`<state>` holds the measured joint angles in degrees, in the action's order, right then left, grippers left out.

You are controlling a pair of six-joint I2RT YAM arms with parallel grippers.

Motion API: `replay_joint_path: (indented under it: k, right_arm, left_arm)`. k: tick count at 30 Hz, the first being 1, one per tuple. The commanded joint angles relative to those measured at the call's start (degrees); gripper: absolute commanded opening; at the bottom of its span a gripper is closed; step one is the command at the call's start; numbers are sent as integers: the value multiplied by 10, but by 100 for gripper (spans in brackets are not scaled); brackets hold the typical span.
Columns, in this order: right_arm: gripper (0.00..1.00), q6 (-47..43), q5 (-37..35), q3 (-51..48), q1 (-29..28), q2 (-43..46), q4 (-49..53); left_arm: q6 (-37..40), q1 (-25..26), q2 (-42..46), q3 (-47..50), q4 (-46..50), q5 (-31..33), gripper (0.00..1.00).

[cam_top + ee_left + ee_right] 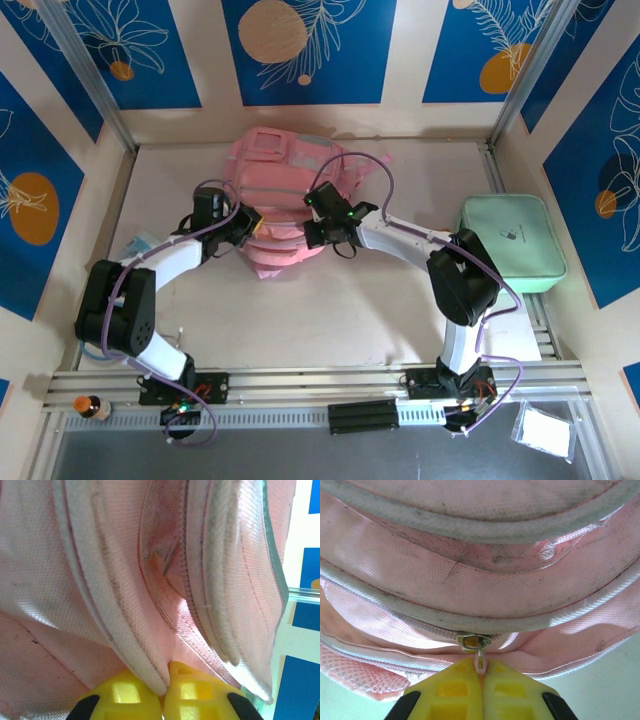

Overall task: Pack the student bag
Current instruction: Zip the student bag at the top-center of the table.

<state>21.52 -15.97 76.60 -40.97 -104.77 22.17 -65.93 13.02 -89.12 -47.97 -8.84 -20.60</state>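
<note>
1. The student bag (285, 185) lay at the far middle of the table (330, 320), its zip apparently mostly open. The task looked early, at the opening step.
2. The left gripper (165, 682) was clamped on a piped fabric edge at the bag's near-left side.
3. The right gripper (481, 672) was pinched on the metal zip pull (479, 650) at the bag's near edge.
4. The mint-green case (510, 240) sat at the right, well apart from the bag and not yet packed.
5. A small bottle (90, 407) near left and a clear packet (545, 432) near right blocked nothing.
6. Likely snag: both grippers were busy, so one would have to let go to fetch the case.
</note>
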Motion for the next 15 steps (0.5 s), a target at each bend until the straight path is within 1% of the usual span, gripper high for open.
replay_joint_path:
  k: [1,3,6,9,11,15]
  right_arm:
    - [0,-34,-2,-8,21,19,28]
    - [0,-62,14,-7,34,18,32]
    - [0,-117,65,-28,53,27,8]
    - [0,-137,97,-46,80,33,-4]
    - [0,-144,99,-48,90,33,2]
    - [0,-164,86,-70,92,52,-16]
  left_arm:
    - [56,-9,-4,-26,41,-20,0]
    - [75,-12,-3,-27,62,-27,0]
    - [103,-22,5,-18,87,-38,0]
    - [143,-37,7,-8,109,-71,0]
    - [179,-45,8,-6,133,-89,0]
    - [256,-54,20,-8,207,-92,0]
